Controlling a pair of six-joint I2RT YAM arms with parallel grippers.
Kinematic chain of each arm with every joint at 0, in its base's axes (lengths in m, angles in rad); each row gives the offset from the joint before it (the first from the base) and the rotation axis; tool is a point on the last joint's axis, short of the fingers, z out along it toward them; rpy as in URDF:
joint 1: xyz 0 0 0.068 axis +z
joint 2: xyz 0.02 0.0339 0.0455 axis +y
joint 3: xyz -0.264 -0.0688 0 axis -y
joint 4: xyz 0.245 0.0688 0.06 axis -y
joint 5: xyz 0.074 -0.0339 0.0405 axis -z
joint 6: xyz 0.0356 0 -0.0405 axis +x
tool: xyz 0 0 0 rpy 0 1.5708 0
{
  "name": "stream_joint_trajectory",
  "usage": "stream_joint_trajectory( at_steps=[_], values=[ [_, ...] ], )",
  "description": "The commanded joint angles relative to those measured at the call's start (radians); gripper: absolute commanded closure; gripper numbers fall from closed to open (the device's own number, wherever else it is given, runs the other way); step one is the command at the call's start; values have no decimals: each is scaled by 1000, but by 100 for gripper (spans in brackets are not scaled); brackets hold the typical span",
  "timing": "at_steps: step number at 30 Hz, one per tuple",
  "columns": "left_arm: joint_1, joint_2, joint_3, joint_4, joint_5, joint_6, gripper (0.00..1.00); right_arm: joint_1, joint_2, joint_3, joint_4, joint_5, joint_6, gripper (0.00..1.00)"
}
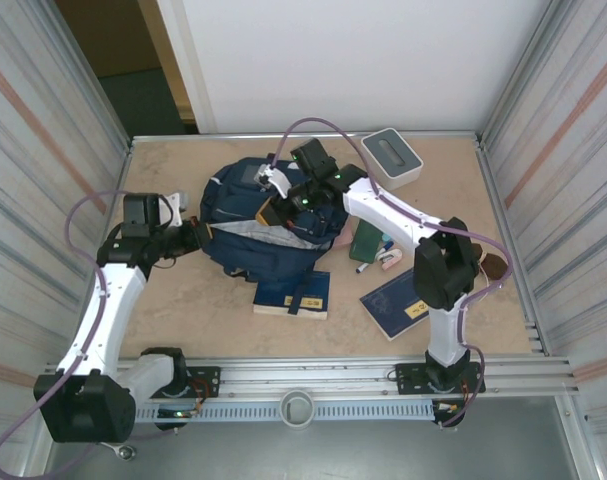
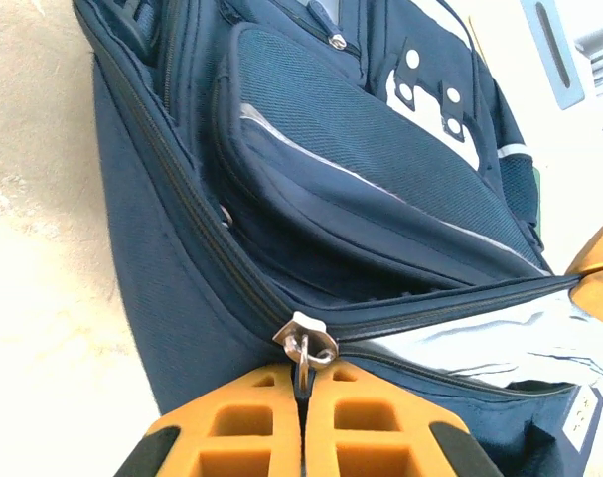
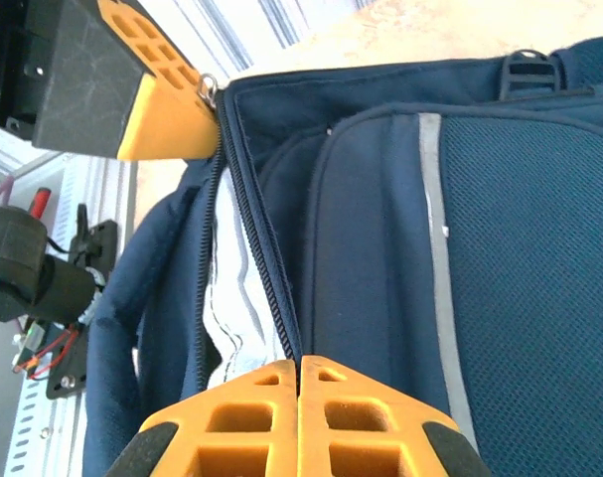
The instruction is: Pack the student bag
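On the beige tabletop: one student bag, a large navy-blue fabric backpack with white patches and thin reflective stripes. Two flat navy booklets, one just below the bag, one at lower right. One white box at upper right. One cluster of small items between bag and right arm, too small to name. Two arms.

Sits at mid-frame in the top view, slightly left of centre, well apart from the ribbed metal side walls; bare table above it, to its left and at lower left.

Gapes along the main zip, with pale grey lining showing inside. Clamped shut on the metal zip pull at the bag's left edge: the left gripper. Closed on the zip edge near the bag's middle: the right gripper.
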Motion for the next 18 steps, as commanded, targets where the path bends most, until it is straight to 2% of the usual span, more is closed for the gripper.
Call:
stream_joint_trajectory(
  at_steps=[1,4,6,11,15,18],
  values=[
    [65,-8,59,-43,-127,50,100,-74,-85,-46,-63,63,-57,100],
    [73,2,69,-62,-120,66,100,-86,-104,-72,-76,69,-76,100],
    [71,9,66,-52,-78,70,100,-82,-108,-85,-68,47,-73,100],
    [14,0,53,4,6,91,100,-41,-108,-100,-7,36,-18,100],
    [-43,-3,56,21,23,100,100,0,-109,-96,115,53,100,68],
    [-76,-8,56,32,21,98,100,40,-78,-62,139,90,111,56]
  ],
)
